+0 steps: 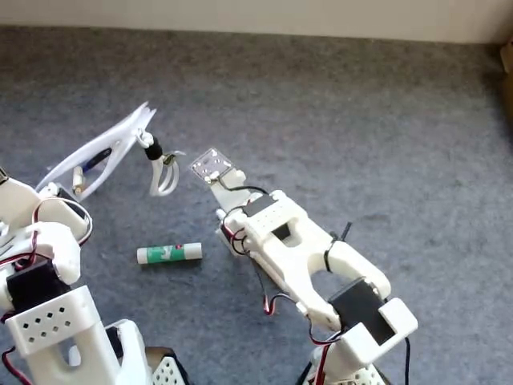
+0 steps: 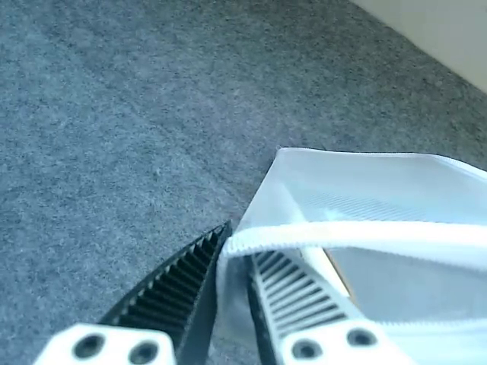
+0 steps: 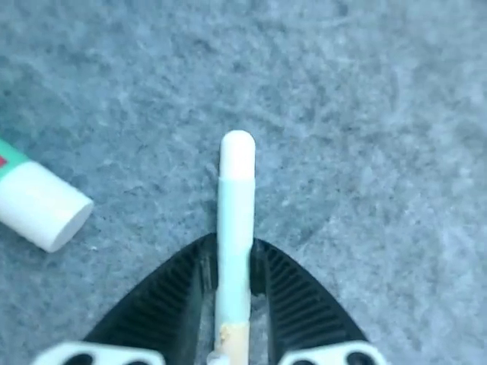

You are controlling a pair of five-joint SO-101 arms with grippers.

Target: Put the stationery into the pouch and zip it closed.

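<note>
A white mesh pouch is lifted off the carpet at the left, its mouth edge pinched in my left gripper, which is shut on it. Seen from above, that gripper sits at the pouch's lower end. A dark item and a yellowish one show inside. The pouch's white strap loop hangs at its far end. My right gripper is shut on a white and pale blue pen, pointing at the carpet just right of the strap. A green and white glue stick lies between the arms.
Grey carpet covers the whole work surface, with open floor to the right and at the back. A pale wall strip runs along the far edge. The right arm's white body stretches diagonally across the middle.
</note>
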